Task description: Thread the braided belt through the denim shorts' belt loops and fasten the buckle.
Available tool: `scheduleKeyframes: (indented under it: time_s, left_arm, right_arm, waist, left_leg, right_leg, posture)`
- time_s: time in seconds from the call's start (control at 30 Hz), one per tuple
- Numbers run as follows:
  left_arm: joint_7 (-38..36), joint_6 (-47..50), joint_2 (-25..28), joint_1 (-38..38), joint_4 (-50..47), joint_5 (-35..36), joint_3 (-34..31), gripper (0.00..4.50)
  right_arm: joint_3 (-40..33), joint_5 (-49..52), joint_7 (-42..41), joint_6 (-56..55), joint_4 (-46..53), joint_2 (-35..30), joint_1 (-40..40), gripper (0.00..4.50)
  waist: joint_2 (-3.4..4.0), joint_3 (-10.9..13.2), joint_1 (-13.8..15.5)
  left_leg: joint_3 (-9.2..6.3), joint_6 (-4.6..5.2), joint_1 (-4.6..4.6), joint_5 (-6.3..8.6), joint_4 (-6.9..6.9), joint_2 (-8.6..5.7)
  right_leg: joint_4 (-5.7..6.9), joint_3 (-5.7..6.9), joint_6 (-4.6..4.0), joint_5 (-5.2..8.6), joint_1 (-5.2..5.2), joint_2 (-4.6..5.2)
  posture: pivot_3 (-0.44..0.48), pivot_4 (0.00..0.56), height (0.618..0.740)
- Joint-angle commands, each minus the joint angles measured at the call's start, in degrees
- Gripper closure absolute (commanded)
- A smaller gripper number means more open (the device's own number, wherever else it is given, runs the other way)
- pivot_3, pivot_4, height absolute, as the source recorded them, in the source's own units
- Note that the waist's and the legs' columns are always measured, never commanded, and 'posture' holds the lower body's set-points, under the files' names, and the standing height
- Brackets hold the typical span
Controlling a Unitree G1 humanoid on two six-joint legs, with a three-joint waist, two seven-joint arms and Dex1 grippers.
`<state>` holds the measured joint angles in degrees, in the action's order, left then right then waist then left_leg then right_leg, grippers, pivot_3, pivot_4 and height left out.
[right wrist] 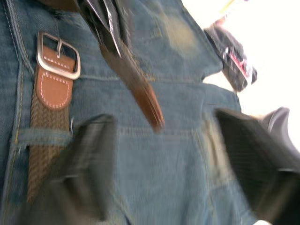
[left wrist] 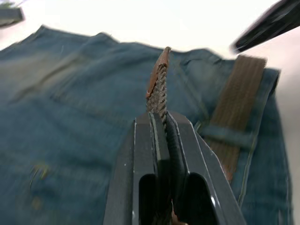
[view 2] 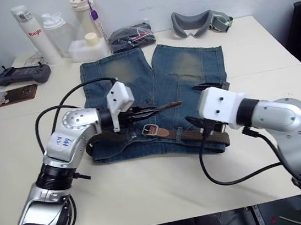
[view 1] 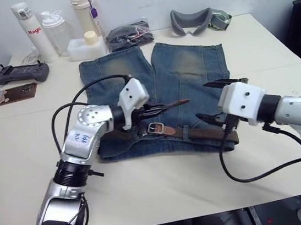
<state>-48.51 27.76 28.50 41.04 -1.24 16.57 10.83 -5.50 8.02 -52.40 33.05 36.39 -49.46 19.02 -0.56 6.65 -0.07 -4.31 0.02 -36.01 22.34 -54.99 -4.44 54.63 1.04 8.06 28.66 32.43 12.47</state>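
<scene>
**Belt tip held clear of buckle; fastening not yet made**

Left side. The left gripper [view 1: 158,110] has its fingers pinched on the braided belt [view 1: 209,133] just behind the reddish-brown leather tip [view 1: 178,103], which sticks out past the fingers toward the right, lifted above the cloth. The left wrist view confirms the woven strap [left wrist: 159,91] clamped between the two fingers.

Centre. The denim shorts [view 1: 183,69] lie flat on the table [view 1: 149,190], waistband at the near edge, legs pointing to the far side. The buckle [view 1: 154,128] rests on the waistband just near-side of the held tip, open, pin not engaged. From it the belt runs right along the waistband and passes under at least one of the belt loops [right wrist: 44,137].

Right side. The right gripper [view 1: 216,104] hovers over the right part of the waistband with its fingers spread wide, holding nothing.

Handling assessment. The strap is a soft, light weave; it will sag and twist unless held close to the end. The leather tip is the stiffer part and the better thing to steer through the frame. The buckle is small, hard and likely slippery; I judge it should be steadied by its leather trim rather than the metal. The denim is limp and may bunch if the belt is dragged.

Far edge, not involved: bottles [view 1: 54,31], a black bundle [view 1: 129,35], a grey goggle strap [view 1: 196,20].
</scene>
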Motion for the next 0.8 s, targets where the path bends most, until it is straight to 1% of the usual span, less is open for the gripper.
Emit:
scheduleKeyframes:
  time_s: [0.03,0.13,0.27,0.37,0.47,0.6,0.8]
  left_arm:
    - [-2.1,0.8,4.0,-1.3,-0.1,0.9,-4.2,4.50]
    - [-4.0,0.8,7.7,-3.4,-0.3,0.6,-5.1,4.50]
    - [-4.1,1.4,8.6,-5.0,-1.1,0.6,-5.6,4.50]
    - [-3.8,1.8,8.6,-5.9,-2.1,0.6,-5.6,4.50]
    - [-3.6,2.2,8.9,-6.9,-3.0,0.4,-5.6,4.50]
    - [-3.3,4.0,9.5,-8.1,-4.2,1.1,-6.4,4.50]
    - [-3.2,7.6,10.6,-10.1,-6.3,2.5,-8.3,4.50]
  right_arm:
    - [-0.2,3.7,-1.7,3.7,3.8,-1.9,-2.7,0.04]
    - [5.7,1.1,1.0,2.0,4.6,-0.8,-3.6,0.04]
    - [11.8,-1.8,4.9,0.0,3.1,2.7,-2.8,0.04]
    - [14.8,-3.9,7.4,-1.6,1.3,5.1,-2.7,0.04]
    - [17.1,-5.9,9.4,-2.8,-0.3,7.2,-2.1,0.04]
    - [20.4,-10.4,12.5,-5.0,-5.2,9.8,-0.1,0.04]
    - [22.4,-12.2,14.2,-5.6,-7.3,13.2,0.4,0.04]
  waist:
    - [0.01,0.0,0.0]
    - [0.02,0.0,-0.2]
    - [0.02,0.0,-0.1]
    - [0.00,0.0,0.2]
    - [-0.02,0.0,0.1]
    - [-0.03,0.0,-0.2]
    - [-0.07,-0.1,-0.2]
  left_leg:
    - [0.00,0.00,0.00,0.00,0.00,0.00]
    - [-0.01,-0.02,0.06,-0.01,0.05,0.01]
    - [0.00,-0.04,0.11,-0.02,0.08,0.01]
    - [-0.02,-0.03,0.10,-0.02,0.06,-0.04]
    - [-0.04,-0.03,0.11,-0.02,0.05,-0.09]
    - [-0.04,-0.04,0.14,-0.02,0.06,-0.08]
    - [-0.04,-0.08,0.20,-0.05,0.06,-0.08]
  right_leg:
    - [0.00,-0.01,0.00,0.00,0.01,0.01]
    - [-0.02,-0.03,0.00,0.00,0.00,0.01]
    - [-0.02,-0.06,0.00,0.00,-0.01,0.03]
    - [-0.02,-0.06,-0.01,0.00,-0.03,0.06]
    - [-0.02,-0.07,0.00,0.00,-0.05,0.06]
    - [0.05,-0.08,0.00,0.00,-0.03,0.05]
    - [0.25,-0.09,0.00,0.00,0.03,0.05]
  posture:
    - [0.000,0.150,0.627]
    - [0.000,0.150,0.627]
    - [0.000,0.150,0.627]
    - [0.000,0.150,0.627]
    - [0.000,0.150,0.627]
    - [0.000,0.150,0.627]
    - [0.000,0.150,0.627]
